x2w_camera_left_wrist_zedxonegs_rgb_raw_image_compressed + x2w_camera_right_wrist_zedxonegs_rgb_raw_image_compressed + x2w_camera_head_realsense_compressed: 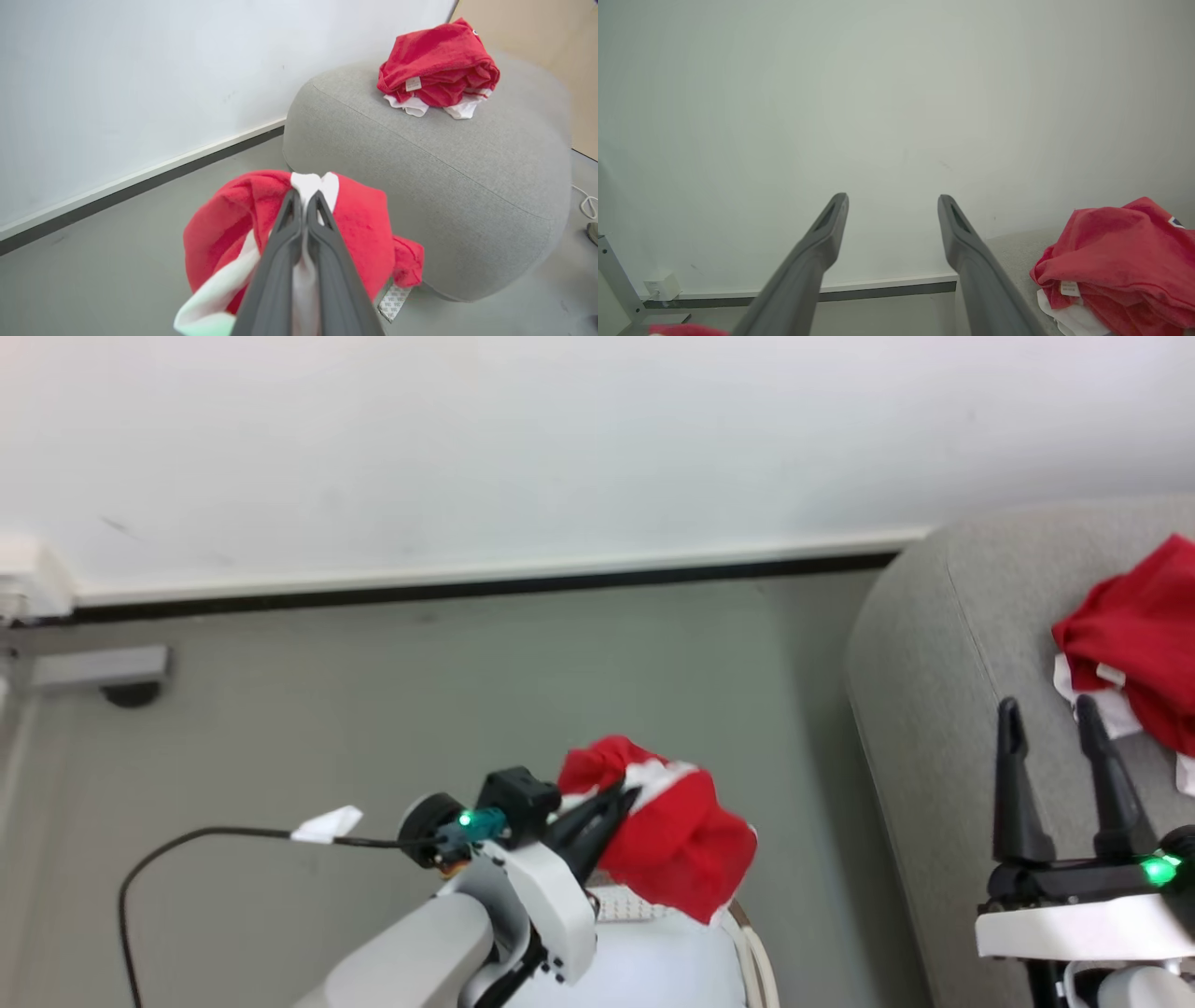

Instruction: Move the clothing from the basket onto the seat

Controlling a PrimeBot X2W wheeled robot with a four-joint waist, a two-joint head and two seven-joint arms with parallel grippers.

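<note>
left gripper clamped on soft red garment with white trim, lower centre of head frame, just above white perforated plastic basket at bottom edge. second red garment lies on grey woven seat, right edge. right gripper spread wide, empty, lower right.

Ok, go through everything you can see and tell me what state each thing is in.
left hand, shut on the held garment.
right hand, open, holding nothing, near the seat.
held garment, bunched up, hanging in the air over the basket.
other garment, a crumpled heap lying on the seat.
basket, on the floor, mostly out of frame, contents cannot be told.
seat, bearing one garment.
</note>
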